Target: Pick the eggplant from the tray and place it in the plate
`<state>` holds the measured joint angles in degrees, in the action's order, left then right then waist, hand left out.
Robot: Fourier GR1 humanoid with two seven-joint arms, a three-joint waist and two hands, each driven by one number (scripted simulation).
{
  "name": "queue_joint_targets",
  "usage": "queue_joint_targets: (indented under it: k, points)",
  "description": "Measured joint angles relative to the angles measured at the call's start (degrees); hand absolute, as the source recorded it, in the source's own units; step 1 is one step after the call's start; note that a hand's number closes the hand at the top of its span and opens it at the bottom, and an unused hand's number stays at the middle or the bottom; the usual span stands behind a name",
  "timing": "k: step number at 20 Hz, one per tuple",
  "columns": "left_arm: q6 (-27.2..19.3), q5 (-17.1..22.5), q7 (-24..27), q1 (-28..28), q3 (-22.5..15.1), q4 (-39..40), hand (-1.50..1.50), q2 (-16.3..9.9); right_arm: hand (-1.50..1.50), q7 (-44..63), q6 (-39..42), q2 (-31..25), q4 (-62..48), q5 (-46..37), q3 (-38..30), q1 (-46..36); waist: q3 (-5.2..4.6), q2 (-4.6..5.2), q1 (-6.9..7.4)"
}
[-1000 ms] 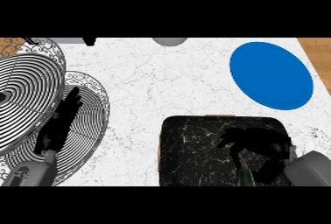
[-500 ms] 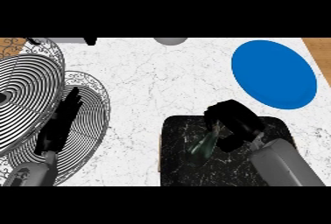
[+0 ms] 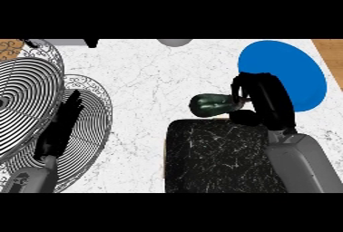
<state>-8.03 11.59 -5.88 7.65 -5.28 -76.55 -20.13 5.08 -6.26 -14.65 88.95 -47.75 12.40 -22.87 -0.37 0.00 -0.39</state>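
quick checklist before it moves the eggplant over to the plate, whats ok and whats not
1. Eggplant in the right hand: ok, the fingers curl round its right end.
2. Eggplant clear of the tray: ok, it shows past the tray's far edge, over the white counter.
3. Eggplant over the blue plate: not ok, it is left of the plate.
4. Landing spot on the plate: ok, the visible blue surface is bare, though the hand covers its near left edge.
5. Left hand out of the way: ok, open at the view's left over the wire racks.
6. Height above the counter: cannot tell from this steep view.
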Motion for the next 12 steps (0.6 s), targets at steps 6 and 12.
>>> queue_joint_targets:
  k: [6, 12]
  points:
    - [0.7, -0.5, -1.2, -0.7, 0.3, -2.4, 0.00, -0.2, 1.50, 2.0, -0.5, -0.8, -2.1, 4.3, -9.1, -2.7, 0.00, 0.16, 0.58]
    - [0.5, -1.4, -2.3, 0.6, 0.5, -1.9, 0.00, 1.0, 1.50, -3.1, -2.3, -3.9, -13.9, 8.5, -17.6, -6.8, -0.03, 0.41, 0.92]
